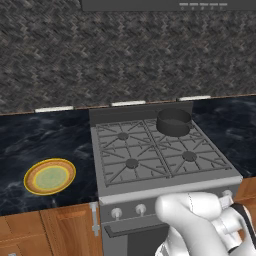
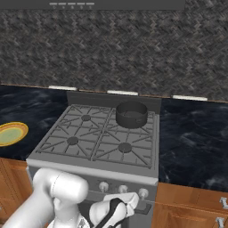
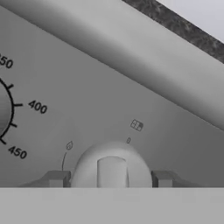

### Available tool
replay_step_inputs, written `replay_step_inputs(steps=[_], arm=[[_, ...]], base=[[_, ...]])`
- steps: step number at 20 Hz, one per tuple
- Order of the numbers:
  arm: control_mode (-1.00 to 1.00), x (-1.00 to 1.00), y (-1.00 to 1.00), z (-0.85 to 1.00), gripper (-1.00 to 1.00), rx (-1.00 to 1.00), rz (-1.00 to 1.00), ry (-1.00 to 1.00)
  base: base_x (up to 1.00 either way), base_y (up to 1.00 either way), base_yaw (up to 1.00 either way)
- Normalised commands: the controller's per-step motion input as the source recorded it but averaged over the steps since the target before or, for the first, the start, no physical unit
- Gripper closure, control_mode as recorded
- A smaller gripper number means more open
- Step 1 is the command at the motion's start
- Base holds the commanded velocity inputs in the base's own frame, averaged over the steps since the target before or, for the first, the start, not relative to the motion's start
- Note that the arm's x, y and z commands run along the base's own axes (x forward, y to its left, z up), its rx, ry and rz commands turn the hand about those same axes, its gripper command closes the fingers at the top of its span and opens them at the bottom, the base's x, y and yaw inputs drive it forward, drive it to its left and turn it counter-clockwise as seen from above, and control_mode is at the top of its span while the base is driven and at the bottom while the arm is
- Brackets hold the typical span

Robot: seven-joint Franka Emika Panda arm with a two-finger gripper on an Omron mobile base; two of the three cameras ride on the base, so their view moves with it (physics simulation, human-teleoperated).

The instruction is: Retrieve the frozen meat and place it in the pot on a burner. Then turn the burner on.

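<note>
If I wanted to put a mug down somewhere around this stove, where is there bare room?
The dark counter right of the stove looks bare. On the left, there is room around the yellow plate. Three grates are free; the pot takes the back right one. It is crowded at the front knobs, where the arm works.

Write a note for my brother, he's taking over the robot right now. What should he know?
Gripper: open, one fingertip on each side of a stove knob on the front panel; contact unclear.
Pot: on the back right burner. Whether the meat is inside can't be told from here.
Plate: on the counter left of the stove, nothing on it.
Left: probably turn this knob to light the burner; no flame shows.
</note>
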Motion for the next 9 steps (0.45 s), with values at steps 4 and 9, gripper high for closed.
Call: replay_step_inputs(steps=[4, 9], arm=[[-1.00, 0.00, 0.00, 0.00, 1.00, -0.20, 0.00, 0.04], [-1.00, 0.00, 0.00, 0.00, 1.00, -0.21, 0.00, 0.04]], base=[[0.00, 0.00, 0.00], [0.00, 0.00, 0.00]])
